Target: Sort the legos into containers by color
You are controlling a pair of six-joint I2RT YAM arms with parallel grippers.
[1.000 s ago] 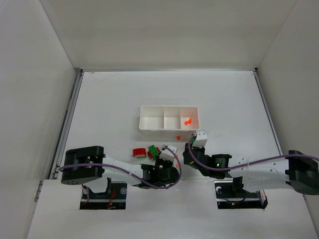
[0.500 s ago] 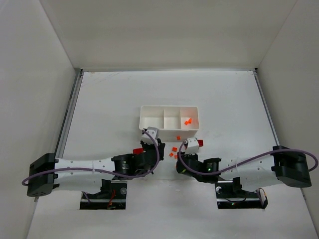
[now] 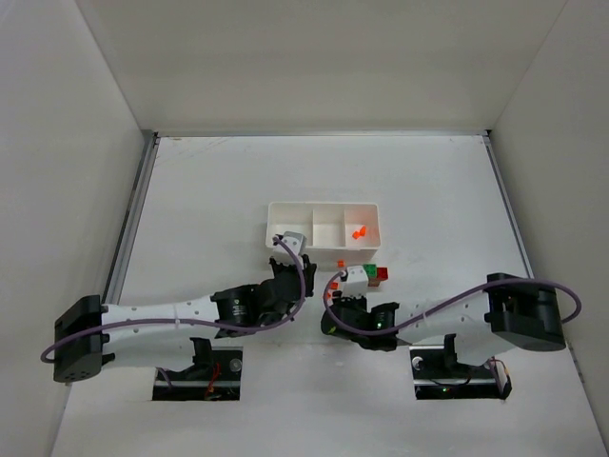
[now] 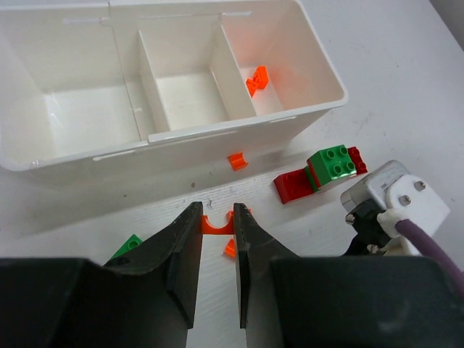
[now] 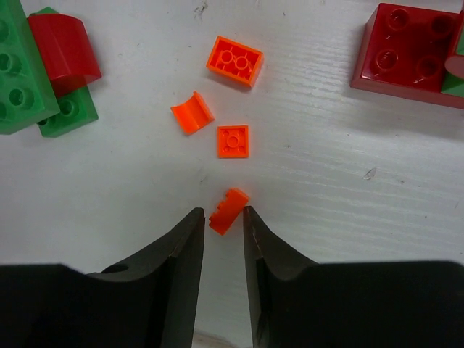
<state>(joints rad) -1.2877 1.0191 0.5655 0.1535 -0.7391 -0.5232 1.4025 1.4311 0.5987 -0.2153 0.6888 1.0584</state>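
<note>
Both arms have changed jobs in the last couple of seconds. The left arm (image 3: 171, 314), which was reaching down among the bricks in the top view, now stretches up toward the tray (image 4: 167, 156). The left end effector (image 4: 215, 217) is clamped tight on a small orange arch (image 4: 211, 225) and hangs just short of the tray's near wall, at lower centre of its wrist view. Judging by that pinch, the arch has ridden along with the swing (a carry, not a fresh pick). The right compartment (image 4: 279, 98), at upper right of that view, already holds orange pieces (image 4: 255, 78), while the other two look bare. So the arch belongs up and to the right, and it is not yet over the rim.

The right arm (image 3: 438, 309) has left the tray's right end and come down and left, over the loose legos on the worktop (image 5: 326, 217). The jaws of the right end effector (image 5: 223, 212) stand narrow, flanking a tiny orange brick (image 5: 229, 209) at their very tips. Whether they already pinch it I cannot tell. Three more orange bits (image 5: 233, 141) lie just above it in the frame. Green bricks (image 5: 18, 72) sit at the upper left corner and a red plate (image 5: 409, 54) at the upper right, none of them sorted yet (so most of the work remains).
</note>
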